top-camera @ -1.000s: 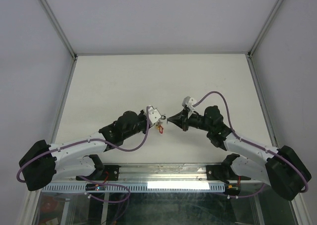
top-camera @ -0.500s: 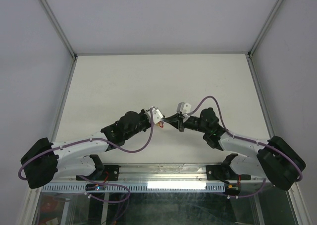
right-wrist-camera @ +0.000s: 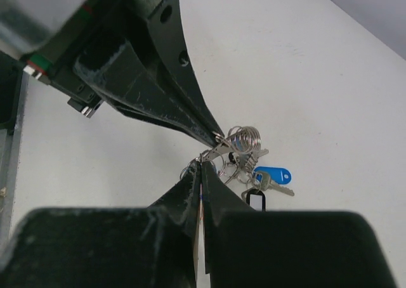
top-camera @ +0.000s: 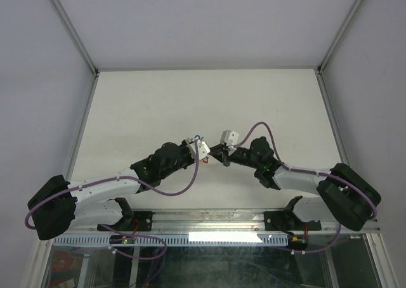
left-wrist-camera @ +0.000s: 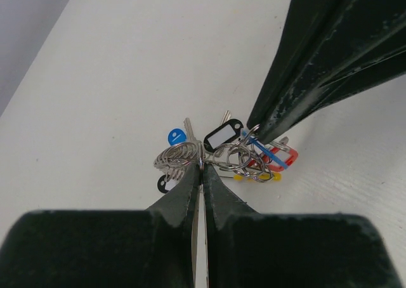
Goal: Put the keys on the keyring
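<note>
- Your left gripper (left-wrist-camera: 202,172) has its fingers (left-wrist-camera: 181,196) pressed flat together with no gap showing, and their tips pinch the keyring (left-wrist-camera: 177,155), the ribbed coil just left of centre in the left wrist view
- Your right gripper (right-wrist-camera: 202,166) is closed just as tightly. Its fingers (right-wrist-camera: 184,189) nip a thin wire loop at the edge of the bunch of keys (right-wrist-camera: 244,167), but you cannot tell from these views exactly which loop it is
- In the left wrist view the right gripper's dark tip comes in from the upper right and touches the small rings beside the black tag (left-wrist-camera: 223,136)
- The blue tag (left-wrist-camera: 176,136) sits just above the coil, while the red tag (left-wrist-camera: 279,161) and the yellow tag (left-wrist-camera: 257,177) lie at the lower right of the bunch
- From above, both tips meet just below the centre of the frame, over the white table (top-camera: 139,104), nearly touching each other, with the bunch between them
- The bunch hangs clear of the table
</note>
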`<act>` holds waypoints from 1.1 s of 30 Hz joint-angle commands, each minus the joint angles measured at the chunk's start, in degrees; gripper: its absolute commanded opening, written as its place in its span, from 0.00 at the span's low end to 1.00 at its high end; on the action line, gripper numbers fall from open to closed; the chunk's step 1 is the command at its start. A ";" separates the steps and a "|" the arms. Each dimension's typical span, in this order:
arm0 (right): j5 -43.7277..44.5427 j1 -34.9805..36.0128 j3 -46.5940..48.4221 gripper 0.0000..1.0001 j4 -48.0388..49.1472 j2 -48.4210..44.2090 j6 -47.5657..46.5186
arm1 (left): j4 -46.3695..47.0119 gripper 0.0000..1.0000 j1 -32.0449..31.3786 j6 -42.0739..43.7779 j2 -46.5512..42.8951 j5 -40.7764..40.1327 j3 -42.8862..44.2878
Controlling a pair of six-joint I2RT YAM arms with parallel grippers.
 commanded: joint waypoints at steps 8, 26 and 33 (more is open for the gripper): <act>1.53 1.17 4.94 0.00 6.56 3.67 -0.71 | 1.97 0.00 -0.81 0.77 0.11 0.58 1.97; 3.25 1.79 6.13 0.00 7.19 6.32 -0.24 | 1.14 0.00 -0.81 0.57 0.60 1.37 2.47; 4.13 1.81 6.31 0.00 6.09 6.42 -0.13 | 1.12 0.00 -0.81 0.59 0.55 1.38 2.47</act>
